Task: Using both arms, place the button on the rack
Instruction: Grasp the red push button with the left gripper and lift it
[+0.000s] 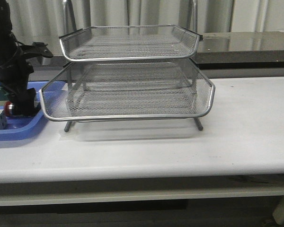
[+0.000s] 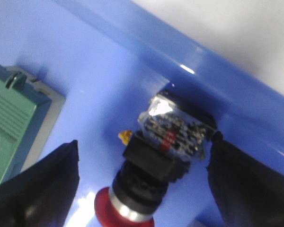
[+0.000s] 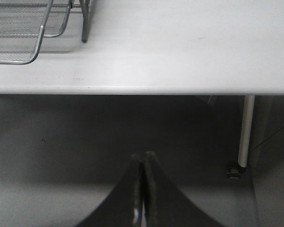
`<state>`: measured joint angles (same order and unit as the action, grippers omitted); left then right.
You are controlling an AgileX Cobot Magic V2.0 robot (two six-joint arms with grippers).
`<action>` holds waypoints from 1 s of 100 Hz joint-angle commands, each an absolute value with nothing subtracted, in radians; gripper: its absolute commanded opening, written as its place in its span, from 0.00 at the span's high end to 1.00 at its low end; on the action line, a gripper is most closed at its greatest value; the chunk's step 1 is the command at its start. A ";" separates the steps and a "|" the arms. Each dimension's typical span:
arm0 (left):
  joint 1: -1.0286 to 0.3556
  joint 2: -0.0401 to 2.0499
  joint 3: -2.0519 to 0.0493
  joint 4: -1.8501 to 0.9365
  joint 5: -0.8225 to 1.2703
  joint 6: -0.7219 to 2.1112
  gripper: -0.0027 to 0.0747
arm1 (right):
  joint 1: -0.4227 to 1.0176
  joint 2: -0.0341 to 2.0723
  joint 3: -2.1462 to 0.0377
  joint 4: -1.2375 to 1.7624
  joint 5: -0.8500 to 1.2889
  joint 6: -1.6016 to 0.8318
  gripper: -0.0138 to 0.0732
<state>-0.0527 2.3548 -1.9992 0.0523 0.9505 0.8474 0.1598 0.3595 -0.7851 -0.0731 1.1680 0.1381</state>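
Currently I find the button (image 2: 149, 175) lying in the blue tray (image 1: 19, 133) near its right rim, between my left gripper (image 2: 142, 182) fingers, spread and not touching. I judge it light, rigid, slick-headed; grip the black body. Arm poised steeply over it. Right gripper (image 3: 142, 189) pressed together, empty, off the table's front edge

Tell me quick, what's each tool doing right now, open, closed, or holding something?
Left tool: open, fingers either side of the button in the blue tray, not clamped.
Right tool: closed, empty.
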 commanded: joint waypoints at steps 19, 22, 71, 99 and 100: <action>-0.050 2.328 -2.051 0.038 0.924 0.849 0.26 | 0.157 0.369 -0.816 -0.088 1.108 0.133 0.92; -0.050 2.330 -2.051 0.038 0.924 0.849 0.26 | 0.157 0.369 -0.816 -0.088 1.108 0.133 0.92; -0.050 2.334 -2.051 0.035 0.937 0.853 0.83 | 0.157 0.369 -0.816 -0.088 1.108 0.133 0.92; -0.044 2.310 -2.072 0.035 0.999 0.853 0.86 | 0.157 0.369 -0.816 -0.088 1.108 0.133 0.92; -0.042 2.307 -2.076 0.035 1.006 0.853 0.86 | 0.157 0.369 -0.816 -0.088 1.108 0.133 0.92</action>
<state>-0.0527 2.3945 -2.0333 0.0416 0.9778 0.8554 0.1598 0.3595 -0.7851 -0.0731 1.1680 0.1381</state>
